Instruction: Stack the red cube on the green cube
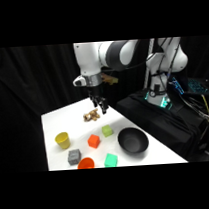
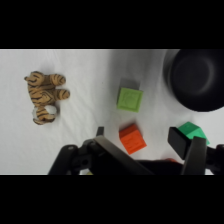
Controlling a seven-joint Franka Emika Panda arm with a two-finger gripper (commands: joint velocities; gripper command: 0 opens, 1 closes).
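The gripper [image 1: 100,109] hangs above the table's [image 1: 53,120] far part, just right of a toy tiger [image 1: 91,115]; its jaws stand apart and hold nothing. The red cube [image 1: 93,140] sits mid-table, the green cube [image 1: 111,160] apart from it at the lower edge. Between and around them: a lime cube [image 1: 107,131], black bowl [image 1: 132,141], yellow cup [image 1: 62,140], grey block [image 1: 73,156] and orange cup [image 1: 86,163].
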